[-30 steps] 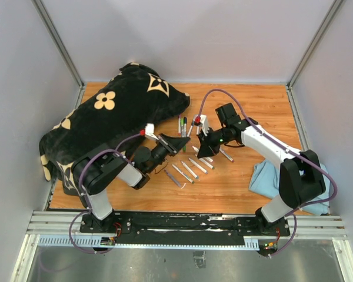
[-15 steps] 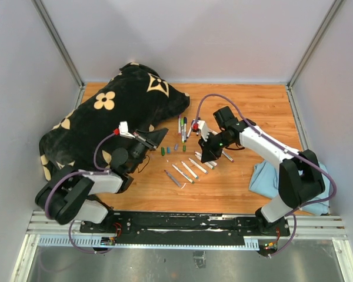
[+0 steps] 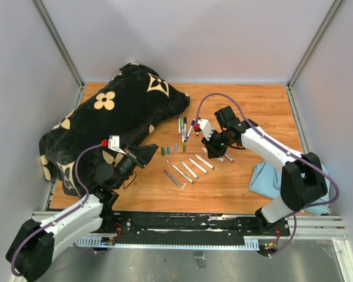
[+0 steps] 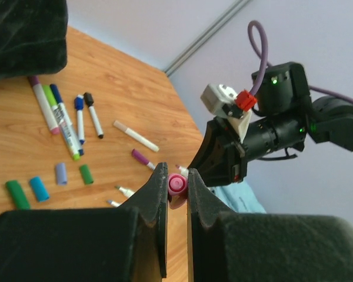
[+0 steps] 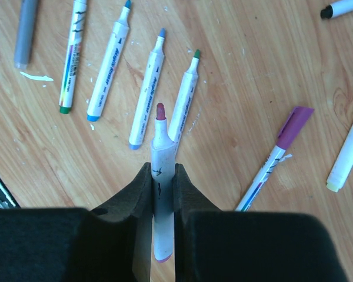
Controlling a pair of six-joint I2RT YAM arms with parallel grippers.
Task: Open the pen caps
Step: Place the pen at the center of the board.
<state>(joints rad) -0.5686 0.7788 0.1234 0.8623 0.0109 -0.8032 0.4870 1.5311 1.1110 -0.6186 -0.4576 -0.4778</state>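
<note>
**Pink cap pinched in the left claw**

The left claw (image 4: 176,174) is squeezed tight on a small round pink cap (image 4: 176,185), held up off the bench (image 4: 123,76). The right claw (image 5: 161,169) is clamped on a white marker (image 5: 159,147) with a bare pink tip.

Four loose caps lie in a row on the bench: a dark green cap (image 4: 16,194), a blue cap (image 4: 39,188), a pale purple cap (image 4: 60,173) and a smaller green cap (image 4: 86,174). They are short, stubby tubes.

Four open markers (image 5: 148,88) lie side by side under the right claw. Five capped markers (image 4: 59,114) lie near the black cushion (image 4: 23,35). Their caps are purple, green, two blue and black.
</note>
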